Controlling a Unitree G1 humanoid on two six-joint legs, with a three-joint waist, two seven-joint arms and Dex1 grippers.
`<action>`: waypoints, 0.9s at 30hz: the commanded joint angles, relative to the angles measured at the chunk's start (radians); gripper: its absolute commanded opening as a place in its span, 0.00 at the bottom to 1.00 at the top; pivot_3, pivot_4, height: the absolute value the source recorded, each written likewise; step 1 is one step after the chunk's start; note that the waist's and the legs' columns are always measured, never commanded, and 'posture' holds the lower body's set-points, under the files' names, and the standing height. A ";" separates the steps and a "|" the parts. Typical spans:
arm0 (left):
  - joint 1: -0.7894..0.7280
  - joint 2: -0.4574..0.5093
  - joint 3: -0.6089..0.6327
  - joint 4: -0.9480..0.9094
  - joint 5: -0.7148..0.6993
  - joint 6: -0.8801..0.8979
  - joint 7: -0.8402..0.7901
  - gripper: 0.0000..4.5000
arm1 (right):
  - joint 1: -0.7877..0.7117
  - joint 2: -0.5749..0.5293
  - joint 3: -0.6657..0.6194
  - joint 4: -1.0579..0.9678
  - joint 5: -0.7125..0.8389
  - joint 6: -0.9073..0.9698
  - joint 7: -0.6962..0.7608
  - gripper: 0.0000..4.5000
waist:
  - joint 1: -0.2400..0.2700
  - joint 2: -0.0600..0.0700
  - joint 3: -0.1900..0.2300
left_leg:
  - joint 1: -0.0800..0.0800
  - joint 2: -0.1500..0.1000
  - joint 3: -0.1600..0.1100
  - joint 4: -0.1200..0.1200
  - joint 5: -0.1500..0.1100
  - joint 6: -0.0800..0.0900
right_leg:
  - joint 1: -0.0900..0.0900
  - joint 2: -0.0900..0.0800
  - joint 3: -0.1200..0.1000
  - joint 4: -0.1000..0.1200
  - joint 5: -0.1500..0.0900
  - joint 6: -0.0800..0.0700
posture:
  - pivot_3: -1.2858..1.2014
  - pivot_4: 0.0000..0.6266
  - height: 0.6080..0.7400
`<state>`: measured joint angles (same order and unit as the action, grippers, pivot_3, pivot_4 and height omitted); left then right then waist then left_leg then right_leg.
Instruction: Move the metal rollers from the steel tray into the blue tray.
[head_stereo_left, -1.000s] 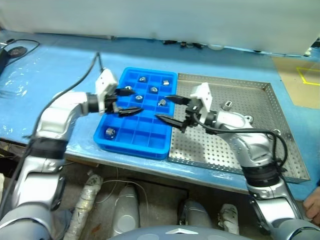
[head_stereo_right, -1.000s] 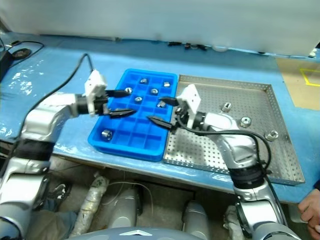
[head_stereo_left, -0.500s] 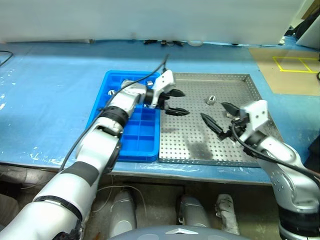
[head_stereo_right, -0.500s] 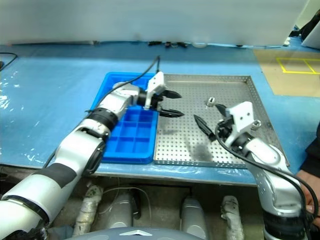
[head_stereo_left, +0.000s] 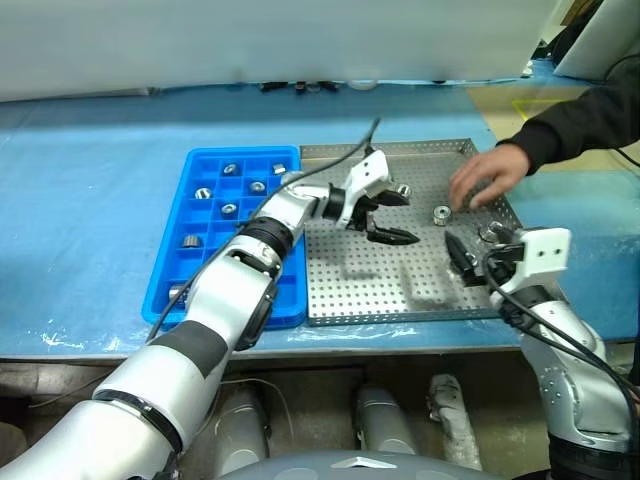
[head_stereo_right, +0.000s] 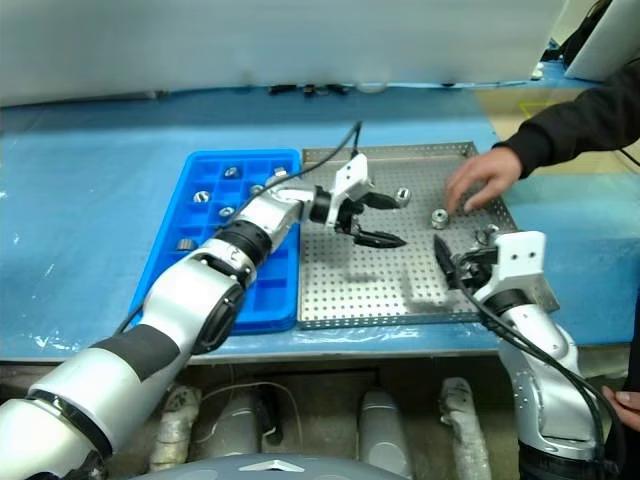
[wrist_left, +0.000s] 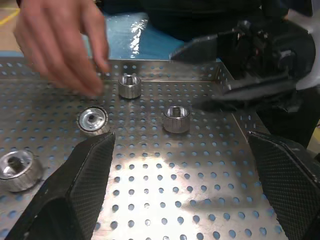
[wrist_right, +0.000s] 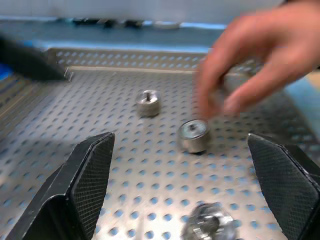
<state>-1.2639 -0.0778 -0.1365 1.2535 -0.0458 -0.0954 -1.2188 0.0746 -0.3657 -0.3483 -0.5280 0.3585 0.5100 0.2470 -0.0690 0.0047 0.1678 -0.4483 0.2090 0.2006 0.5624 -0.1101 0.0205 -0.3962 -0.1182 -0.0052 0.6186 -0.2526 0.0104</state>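
Left eye view shows the main hazard: a person's hand reaches over the far right part of the steel tray, fingers down among the metal rollers that lie there, while both arms hang over that same tray. If either arm goes for a roller now, its black fingers could strike the hand, or the person could shift a roller just as a grasp is aimed, so the jaws would close on nothing or knock the piece across the perforated floor. The two grippers also face each other over the tray, so reaching for the same roller risks a collision between them. The left gripper stretches across from the blue tray side, roughly level and pointing toward the right rim, its jaws spread wide and empty above the middle of the steel tray. The right gripper sits near the tray's near right corner, pointing forward, also wide apart and holding nothing. Several rollers already rest in separate compartments of the blue tray; the remaining ones lie loose in the far right part of the steel tray, close to the person's fingers.
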 joint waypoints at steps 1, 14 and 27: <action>-0.025 -0.053 0.005 0.008 0.025 -0.026 0.051 0.99 | 0.064 0.004 -0.090 -0.117 0.034 -0.002 -0.020 1.00 | -0.004 0.000 0.000 | -0.001 -0.002 0.001 0.000 -0.001 0.002 | 0.000 -0.003 0.000 -0.001 0.000 0.000 | 0.22 0.24 1.00; -0.025 -0.129 0.006 0.064 0.106 -0.033 0.183 0.99 | 0.207 0.073 -0.083 -0.321 0.043 0.036 -0.110 1.00 | -0.161 0.001 0.000 | -0.003 -0.012 0.003 0.014 -0.015 0.021 | 0.006 -0.017 0.003 -0.014 0.002 0.005 | 0.17 0.24 1.00; -0.037 -0.120 0.031 0.065 0.111 -0.019 0.216 0.99 | 0.236 0.100 -0.050 -0.333 0.027 0.024 -0.135 1.00 | -0.319 0.000 0.000 | -0.010 -0.033 0.001 0.017 -0.024 0.035 | 0.011 -0.039 -0.003 -0.020 0.000 0.018 | 0.16 0.24 1.00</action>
<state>-1.2706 -0.1631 -0.1190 1.3283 0.0671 -0.1104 -0.9994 0.3095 -0.2678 -0.3998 -0.8088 0.3904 0.5532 0.1191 -0.3879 0.0051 0.1676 -0.4587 0.1733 0.2000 0.5794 -0.1342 0.0560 -0.3843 -0.1599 -0.0103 0.5972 -0.2528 0.0315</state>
